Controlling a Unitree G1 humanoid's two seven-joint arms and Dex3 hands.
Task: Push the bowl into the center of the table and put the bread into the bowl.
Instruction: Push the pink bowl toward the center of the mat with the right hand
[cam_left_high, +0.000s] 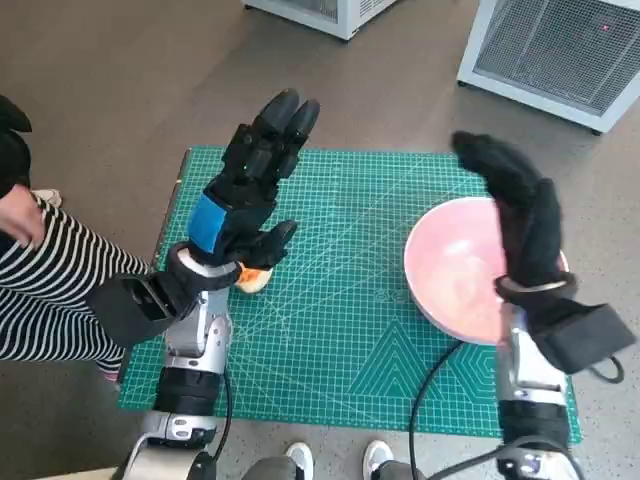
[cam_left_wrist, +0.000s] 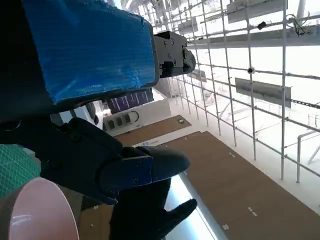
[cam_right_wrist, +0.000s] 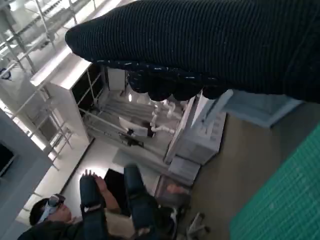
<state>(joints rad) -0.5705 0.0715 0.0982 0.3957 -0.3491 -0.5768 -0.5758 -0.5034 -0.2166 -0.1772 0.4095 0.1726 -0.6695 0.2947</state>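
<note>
Barely started tbh: the round pink plastic bowl (cam_left_high: 455, 268) sits at the desk's right side, my gloved right hand (cam_left_high: 522, 225) open above it, and the small golden bread roll (cam_left_high: 254, 279) lies untouched under my empty, open left hand (cam_left_high: 255, 175)

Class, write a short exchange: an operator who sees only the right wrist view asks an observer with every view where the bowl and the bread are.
Operator: I see only the glove and a corner of mat. Where is the bowl?
Observer: The pink bowl sits on the right side of the green mat.
Operator: And the bread?
Observer: The bread lies on the mat's left side, outside the bowl and partly hidden by the left hand.
</note>
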